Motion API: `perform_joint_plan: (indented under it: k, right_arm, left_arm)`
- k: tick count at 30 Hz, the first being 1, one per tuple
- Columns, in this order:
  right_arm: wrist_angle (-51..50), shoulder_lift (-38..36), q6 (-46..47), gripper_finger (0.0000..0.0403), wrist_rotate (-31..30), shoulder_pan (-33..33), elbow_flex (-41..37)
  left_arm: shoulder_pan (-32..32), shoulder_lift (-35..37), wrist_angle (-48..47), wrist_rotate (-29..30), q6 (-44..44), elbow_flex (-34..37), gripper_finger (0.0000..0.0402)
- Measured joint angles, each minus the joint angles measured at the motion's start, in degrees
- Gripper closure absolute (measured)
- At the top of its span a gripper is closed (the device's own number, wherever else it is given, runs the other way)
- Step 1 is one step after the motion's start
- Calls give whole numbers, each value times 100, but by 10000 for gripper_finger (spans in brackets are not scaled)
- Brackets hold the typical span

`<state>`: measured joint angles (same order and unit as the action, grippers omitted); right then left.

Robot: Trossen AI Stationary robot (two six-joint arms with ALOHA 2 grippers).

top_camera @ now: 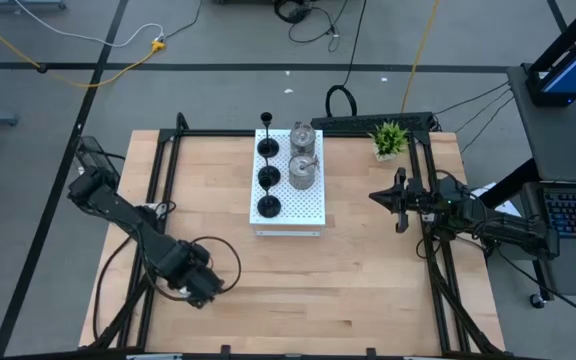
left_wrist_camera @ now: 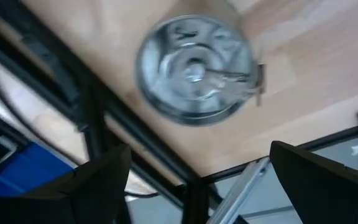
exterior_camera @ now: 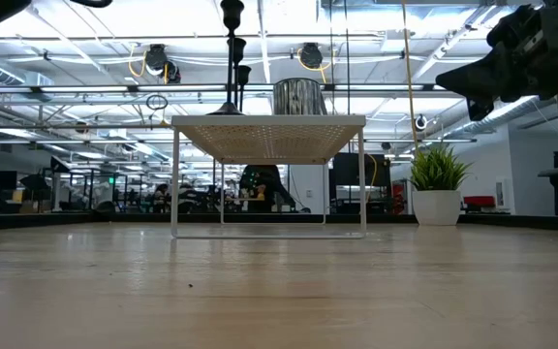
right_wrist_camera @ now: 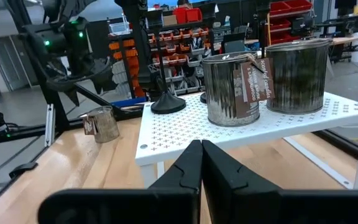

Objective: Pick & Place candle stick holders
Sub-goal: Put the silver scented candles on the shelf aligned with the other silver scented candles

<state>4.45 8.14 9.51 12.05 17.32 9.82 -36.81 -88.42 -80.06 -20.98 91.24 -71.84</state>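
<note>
Three black candle stick holders (top_camera: 268, 177) stand in a column on the white perforated board (top_camera: 313, 208). Two silver holders (top_camera: 302, 155) stand beside them. The third silver holder (left_wrist_camera: 194, 68) stands upright on the table by its base, near the table's front left. It also shows in the right wrist view (right_wrist_camera: 102, 124). My left gripper (top_camera: 196, 285) is open above it, pointing down, its fingers (left_wrist_camera: 98, 180) spread wide and clear of it. In the high view the gripper hides this holder. My right gripper (right_wrist_camera: 201, 163) is shut and empty at the table's right (top_camera: 400, 200).
The board is a raised shelf on thin legs (exterior_camera: 174, 184). A small green potted plant (top_camera: 389, 138) stands at the far right. A black frame rail (left_wrist_camera: 92, 118) runs along the table's edge close to the lone silver holder.
</note>
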Motion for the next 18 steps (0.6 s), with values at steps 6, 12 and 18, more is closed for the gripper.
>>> perform_joint_plan:
  k: [6, 12, 18]
  right_arm:
    - [0, 0, 51, 403, 0, 0, 0]
    - [2, 0, 51, 403, 1, 0, 0]
    - [2, 0, 71, 403, 7, -2, 0]
  left_arm:
    - [-10, 0, 293, 381, 4, 101, 11]
    - [-9, 2, 192, 767, 23, 101, 11]
    - [-17, 2, 249, 857, 211, 334, 11]
